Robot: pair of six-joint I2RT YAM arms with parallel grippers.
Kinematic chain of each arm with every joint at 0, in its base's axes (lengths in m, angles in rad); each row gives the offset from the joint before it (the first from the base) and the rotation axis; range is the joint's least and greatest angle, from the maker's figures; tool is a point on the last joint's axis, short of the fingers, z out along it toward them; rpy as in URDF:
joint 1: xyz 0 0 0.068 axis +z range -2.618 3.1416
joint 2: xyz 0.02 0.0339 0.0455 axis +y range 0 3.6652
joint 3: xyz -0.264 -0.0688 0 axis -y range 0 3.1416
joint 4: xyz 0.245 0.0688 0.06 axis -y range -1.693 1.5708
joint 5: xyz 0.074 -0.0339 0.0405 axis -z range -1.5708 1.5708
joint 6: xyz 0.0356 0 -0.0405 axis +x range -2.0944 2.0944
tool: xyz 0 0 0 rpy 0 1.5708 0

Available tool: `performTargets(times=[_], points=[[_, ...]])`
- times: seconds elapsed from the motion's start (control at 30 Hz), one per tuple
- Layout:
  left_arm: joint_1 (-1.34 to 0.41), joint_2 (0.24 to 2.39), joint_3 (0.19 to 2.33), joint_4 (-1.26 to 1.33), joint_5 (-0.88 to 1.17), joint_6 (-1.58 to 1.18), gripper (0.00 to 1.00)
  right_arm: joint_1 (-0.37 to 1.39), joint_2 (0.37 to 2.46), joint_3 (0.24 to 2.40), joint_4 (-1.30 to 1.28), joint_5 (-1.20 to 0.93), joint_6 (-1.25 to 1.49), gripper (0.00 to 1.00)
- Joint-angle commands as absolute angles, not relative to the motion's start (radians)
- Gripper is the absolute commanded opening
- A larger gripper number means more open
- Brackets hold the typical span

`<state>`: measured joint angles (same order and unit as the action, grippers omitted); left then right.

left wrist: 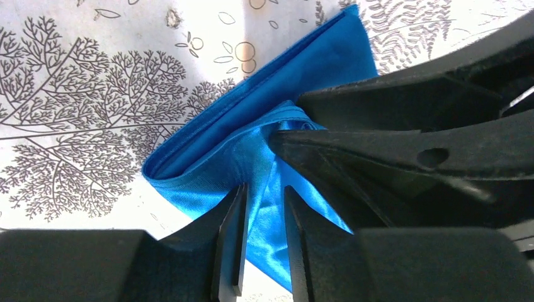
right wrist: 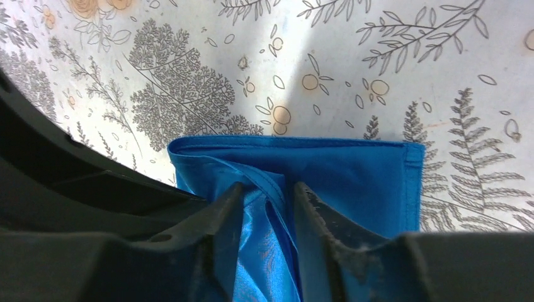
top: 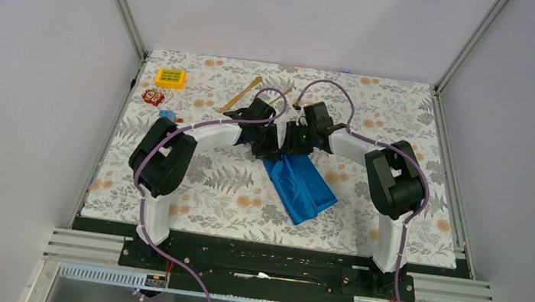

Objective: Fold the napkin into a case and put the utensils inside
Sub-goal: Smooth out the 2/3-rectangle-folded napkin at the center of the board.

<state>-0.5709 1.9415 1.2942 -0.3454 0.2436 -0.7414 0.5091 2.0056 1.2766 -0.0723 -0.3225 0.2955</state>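
Note:
The royal-blue napkin [top: 298, 187] lies folded into a thick strip at the table's middle, running diagonally. Both grippers meet at its far end. My left gripper [top: 268, 148] is at a raised fold of the cloth [left wrist: 264, 195] with part-open, opening jaws. My right gripper [top: 294, 143] is opening around a bunched fold at the same end [right wrist: 267, 195]; the napkin's flat layers [right wrist: 352, 170] spread beyond it. The right gripper's fingers [left wrist: 352, 141] show close beside the left's. The utensils lie behind the arms: a flat wooden stick [top: 240, 94] and a fork [top: 281, 96], partly hidden by the left arm.
A yellow toy [top: 170, 77], a red toy [top: 152, 96] and a small blue-orange toy [top: 168, 116] sit at the far left of the leaf-patterned cloth [top: 227, 200]. Grey walls close in the sides and back. The left gripper's body [right wrist: 69, 182] crowds the right wrist view.

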Motion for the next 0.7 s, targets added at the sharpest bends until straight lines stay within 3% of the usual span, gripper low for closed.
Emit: performTargets(times=[0.0, 0.13, 0.23, 0.3, 0.47, 0.57, 0.67], points=[[-0.552, 1.852, 1.302, -0.315, 0.287, -0.749, 0.33, 0.503, 1.940, 1.363, -0.219, -0.268, 0.304, 0.48], [-0.543, 1.834, 1.293, -0.304, 0.357, -0.760, 0.36, 0.493, 1.865, 1.339, -0.316, -0.279, 0.307, 0.61], [-0.543, 1.834, 1.274, -0.261, 0.421, -0.791, 0.36, 0.463, 1.823, 1.263, -0.272, -0.361, 0.322, 0.62], [-0.543, 1.837, 1.259, -0.214, 0.442, -0.811, 0.36, 0.437, 1.814, 1.218, -0.238, -0.410, 0.341, 0.60], [-0.549, 1.925, 1.341, -0.191, 0.490, -0.829, 0.29, 0.379, 1.789, 1.112, -0.162, -0.484, 0.382, 0.43], [-0.565, 1.957, 1.385, -0.216, 0.426, -0.830, 0.43, 0.355, 1.791, 1.073, -0.130, -0.526, 0.398, 0.40], [-0.588, 1.992, 1.460, -0.346, 0.273, -0.796, 0.44, 0.351, 1.792, 1.056, -0.107, -0.526, 0.401, 0.40]])
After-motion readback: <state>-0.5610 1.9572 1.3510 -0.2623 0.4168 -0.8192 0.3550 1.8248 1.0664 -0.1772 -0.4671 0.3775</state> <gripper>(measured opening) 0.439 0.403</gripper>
